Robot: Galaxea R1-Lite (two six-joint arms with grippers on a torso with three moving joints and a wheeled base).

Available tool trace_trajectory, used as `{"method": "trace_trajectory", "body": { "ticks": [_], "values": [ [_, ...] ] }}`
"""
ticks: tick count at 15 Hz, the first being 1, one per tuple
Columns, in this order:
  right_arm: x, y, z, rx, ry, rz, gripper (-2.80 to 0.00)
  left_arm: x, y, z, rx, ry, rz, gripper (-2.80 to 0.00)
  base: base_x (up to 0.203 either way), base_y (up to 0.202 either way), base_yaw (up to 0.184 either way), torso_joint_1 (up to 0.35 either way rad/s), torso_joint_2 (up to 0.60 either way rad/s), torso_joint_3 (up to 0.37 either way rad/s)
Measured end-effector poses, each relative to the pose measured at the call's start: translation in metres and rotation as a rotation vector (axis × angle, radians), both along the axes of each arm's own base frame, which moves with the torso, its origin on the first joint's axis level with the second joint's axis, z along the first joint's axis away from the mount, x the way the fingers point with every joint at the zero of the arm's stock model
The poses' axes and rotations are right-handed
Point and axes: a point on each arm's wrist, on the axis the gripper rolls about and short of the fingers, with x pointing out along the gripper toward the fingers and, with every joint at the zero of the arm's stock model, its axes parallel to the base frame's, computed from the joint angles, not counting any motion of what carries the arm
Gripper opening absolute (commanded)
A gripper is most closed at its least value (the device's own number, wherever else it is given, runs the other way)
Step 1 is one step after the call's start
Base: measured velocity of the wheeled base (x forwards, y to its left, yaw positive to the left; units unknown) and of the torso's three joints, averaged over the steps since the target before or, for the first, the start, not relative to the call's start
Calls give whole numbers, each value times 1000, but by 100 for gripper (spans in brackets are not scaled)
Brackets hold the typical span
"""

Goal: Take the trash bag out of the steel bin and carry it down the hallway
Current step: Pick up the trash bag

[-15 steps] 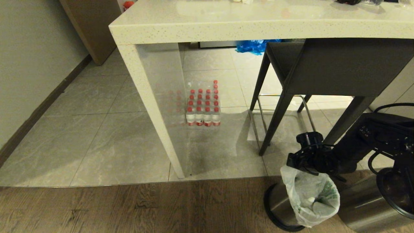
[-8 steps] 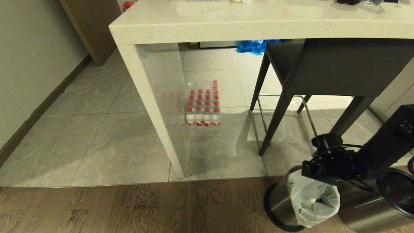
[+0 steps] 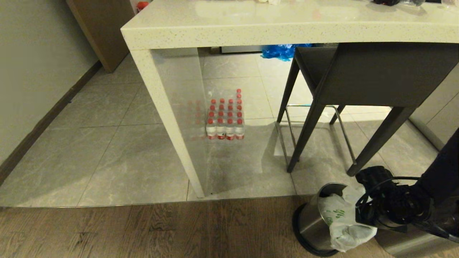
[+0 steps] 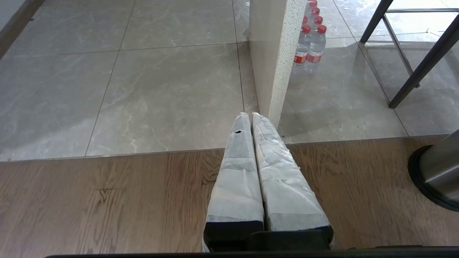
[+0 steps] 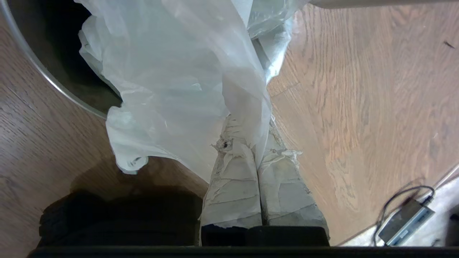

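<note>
Right claw low over the steel bin, its taped fingers pressed together on a fold of the trash bag; the thin film runs up between them in the right wrist view. Counter, pale speckled stone, spans the far side of the scene, one slab leg coming down near the line where grey floor tiles meet wood flooring. Dark stool tucked under the counter, its legs on the tiles just beyond the bin. Bin stands on the wood flooring close to that tile edge, black base ring showing. Trash bag whitish with green print, bunched at the bin's mouth and draped over the near rim, part of it hanging outside the wall. Pack of red-capped water bottles on the tiles under the counter, beside the slab leg. Blue plastic bag on the tiles past the counter's far edge. Left claw away from the bin, above the wood flooring, fingers closed together on nothing.
</note>
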Motion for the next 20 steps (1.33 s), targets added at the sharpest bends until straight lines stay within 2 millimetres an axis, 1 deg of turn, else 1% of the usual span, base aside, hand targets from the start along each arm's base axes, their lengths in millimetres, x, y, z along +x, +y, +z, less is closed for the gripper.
{"method": "trace_trajectory", "body": {
  "ticks": [3, 6, 8, 10, 11, 12, 14, 16, 19, 20],
  "values": [
    [4, 9, -12, -2, -26, 27, -280, 0, 0, 0, 0, 0, 0, -280, 0, 0, 0, 0, 0, 0],
    [9, 23, -31, -35, -71, 58, -280, 0, 0, 0, 0, 0, 0, -280, 0, 0, 0, 0, 0, 0],
    [9, 27, -43, -45, -89, 67, -280, 0, 0, 0, 0, 0, 0, -280, 0, 0, 0, 0, 0, 0],
    [6, 28, -49, -45, -99, 66, -280, 0, 0, 0, 0, 0, 0, -280, 0, 0, 0, 0, 0, 0],
    [5, 28, -47, -41, -108, 61, -280, 0, 0, 0, 0, 0, 0, -280, 0, 0, 0, 0, 0, 0],
    [6, 28, -40, -36, -130, 59, -280, 0, 0, 0, 0, 1, 0, -280, 0, 0, 0, 0, 0, 0],
    [8, 29, -15, -19, -210, 60, -280, 0, 0, 0, 0, 0, 0, -280, 0, 0, 0, 0, 0, 0],
    [6, 29, 20, 11, -309, 70, -280, 0, 0, 0, 0, 0, 0, -280, 0, 0, 0, 0, 0, 0],
    [-7, 26, 71, 56, -443, 104, -280, 0, 0, 0, 0, 0, 0, -280, 0, 0, 0, 0, 0, 0],
    [-11, 24, 85, 65, -484, 109, -280, 0, 0, 0, 0, 0, 0, -280, 0, 0, 0, 0, 0, 0]
  ]
}}
